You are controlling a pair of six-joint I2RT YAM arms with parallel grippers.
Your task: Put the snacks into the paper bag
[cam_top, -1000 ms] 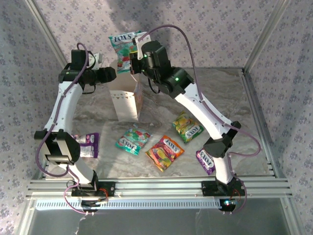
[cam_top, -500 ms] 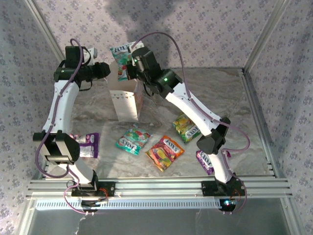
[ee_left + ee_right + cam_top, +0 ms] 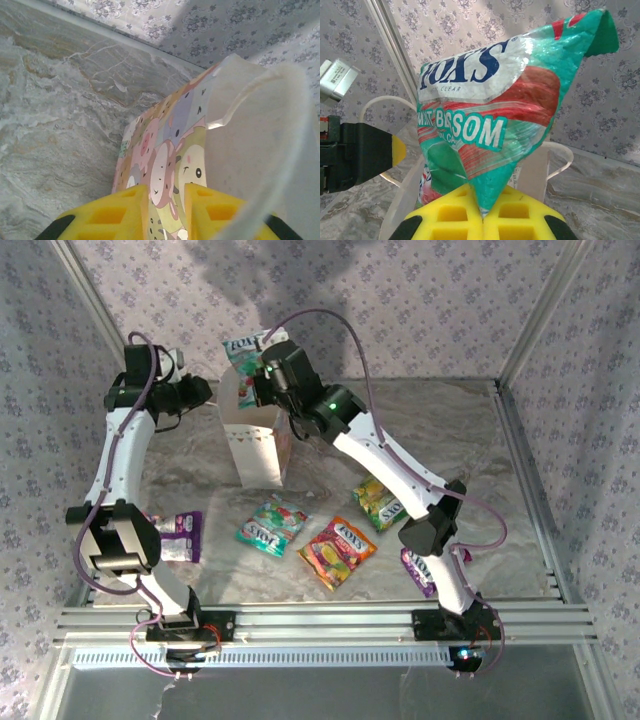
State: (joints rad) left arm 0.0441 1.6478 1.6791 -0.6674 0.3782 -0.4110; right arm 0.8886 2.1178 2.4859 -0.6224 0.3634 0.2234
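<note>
The paper bag point(image 3: 256, 448) stands upright at the back left of the table, its mouth facing up. My right gripper point(image 3: 254, 380) is shut on the bottom corner of a teal snack packet point(image 3: 243, 358) and holds it upright just above the bag's mouth. In the right wrist view the packet point(image 3: 490, 115) rises from my right gripper point(image 3: 483, 202), with the bag point(image 3: 534, 172) behind it. My left gripper point(image 3: 204, 392) is just off the bag's left rim. In the left wrist view it point(image 3: 166, 189) is in front of the printed bag wall point(image 3: 170, 135), with a narrow gap showing between the fingers.
Loose snacks lie in front of the bag: a purple packet point(image 3: 180, 535) by the left arm, a teal one point(image 3: 270, 525), a red-orange one point(image 3: 337, 552), a yellow-green one point(image 3: 383, 502) and a purple one point(image 3: 418, 570) under the right arm. Patterned walls enclose the table.
My right gripper has carried the teal packet left and down, closer over the bag's mouth. My left gripper has shifted left, away from the bag's rim and its jaws have narrowed.
</note>
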